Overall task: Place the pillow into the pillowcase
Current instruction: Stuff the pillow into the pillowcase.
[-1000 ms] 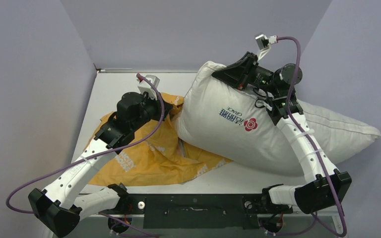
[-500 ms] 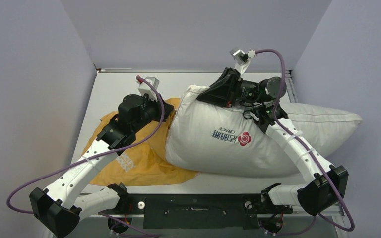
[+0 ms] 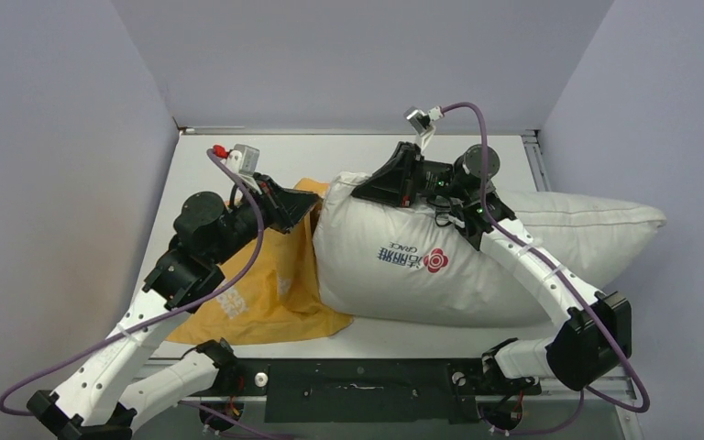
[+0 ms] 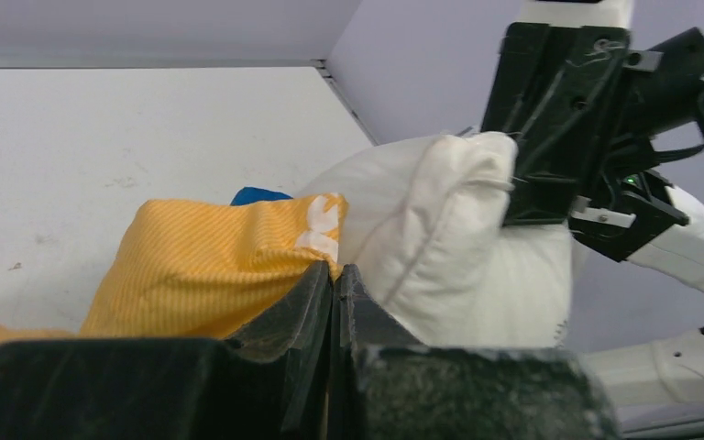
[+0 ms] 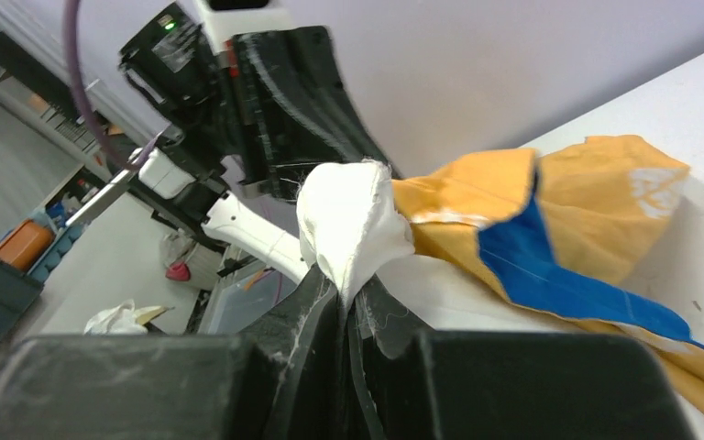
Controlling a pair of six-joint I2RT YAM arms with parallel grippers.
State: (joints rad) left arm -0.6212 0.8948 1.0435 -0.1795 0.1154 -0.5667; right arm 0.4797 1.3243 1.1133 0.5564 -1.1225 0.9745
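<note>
Across the middle and right of the white surface [image 3: 203, 165], the large plump off-white fabric pillow [image 3: 440, 270] is lying, its left end touching the crumpled thin orange-yellow pillowcase [image 3: 258, 295]. The left tool [image 4: 333, 273] is pinching the pillowcase's far edge, while the right tool [image 5: 344, 298] is clamping the pillow's far-left corner.

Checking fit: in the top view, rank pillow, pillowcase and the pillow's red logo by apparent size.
1. pillow
2. pillowcase, partly under the pillow, so only its visible part counts
3. red logo
</note>
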